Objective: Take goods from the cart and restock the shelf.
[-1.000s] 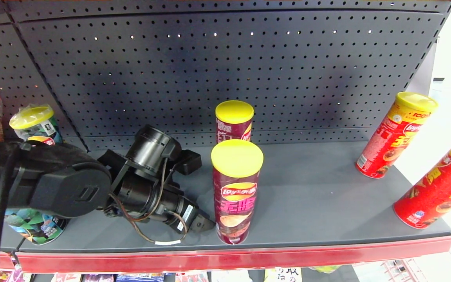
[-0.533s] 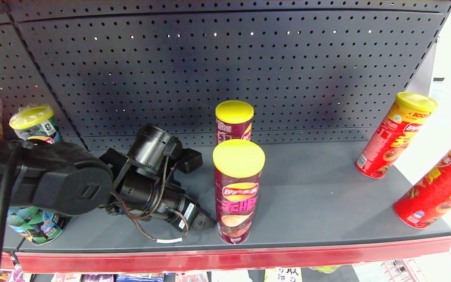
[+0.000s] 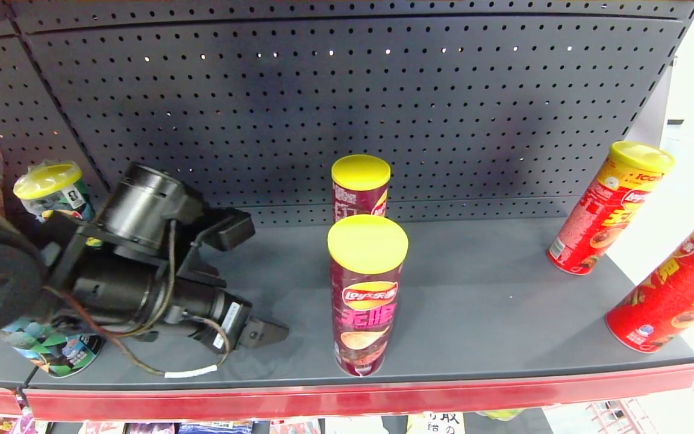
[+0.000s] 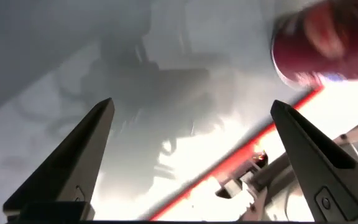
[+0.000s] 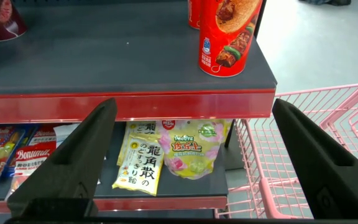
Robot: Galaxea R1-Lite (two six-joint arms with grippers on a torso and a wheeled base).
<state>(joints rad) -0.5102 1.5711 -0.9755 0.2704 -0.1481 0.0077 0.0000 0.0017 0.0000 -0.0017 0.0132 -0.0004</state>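
Shelf (image 3: 479, 301): grey deck, red front lip.
Cart (image 5: 263, 186): pink wire, beside the lower shelves.
Left claw (image 3: 265, 333): released, empty, low over the shelf, left of the maroon can (image 3: 366, 295) and apart from it.
Right claw (image 5: 194, 106): released, empty, facing the lip.
Maroon can: upright near the lip, rear can (image 3: 360, 185) behind it.
Red cans (image 3: 609, 208): two, at the right end.

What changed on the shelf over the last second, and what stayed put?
The left gripper, fingers open, drew back toward the robot's left, away from the front maroon can. That can, the rear maroon can and the red cans stayed put on the shelf.
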